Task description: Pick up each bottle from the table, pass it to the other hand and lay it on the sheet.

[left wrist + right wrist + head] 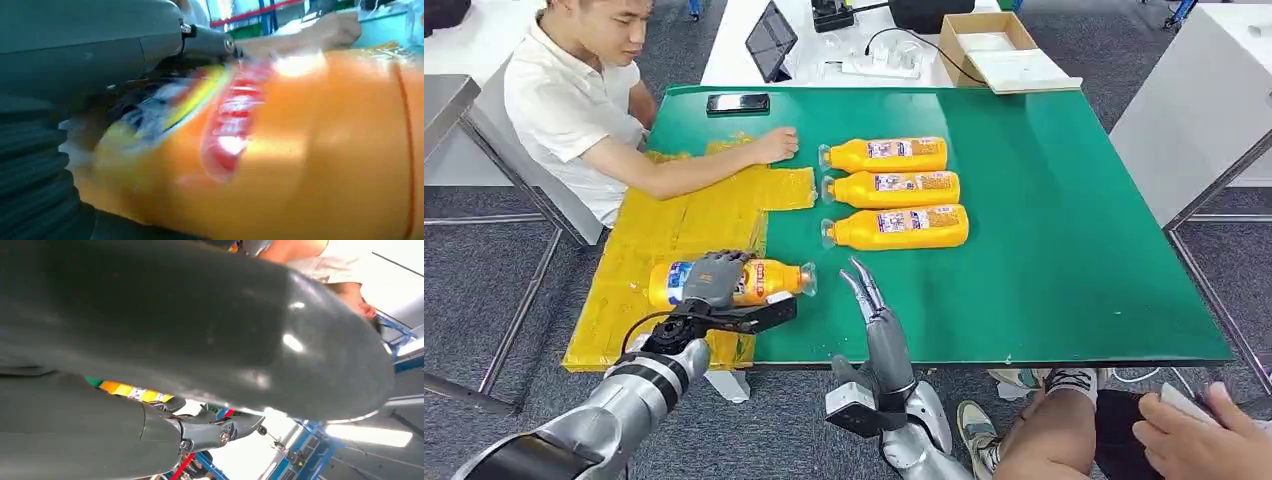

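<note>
My left hand (716,285) grips an orange bottle (764,279) lying sideways over the yellow sheet (684,225), its cap pointing right at the sheet's near right edge. Up close, the left wrist view shows that bottle (280,150) with my thumb (90,45) across it. My right hand (876,318) is just right of the cap, open, holding nothing. Three more orange bottles (894,190) lie side by side on the green table (1064,250), caps to the left.
A person in a white shirt sits at the far left with a hand (774,146) on the sheet's far edge. A phone (737,103) lies near the table's back edge. Another person's legs (1064,420) are at the near right.
</note>
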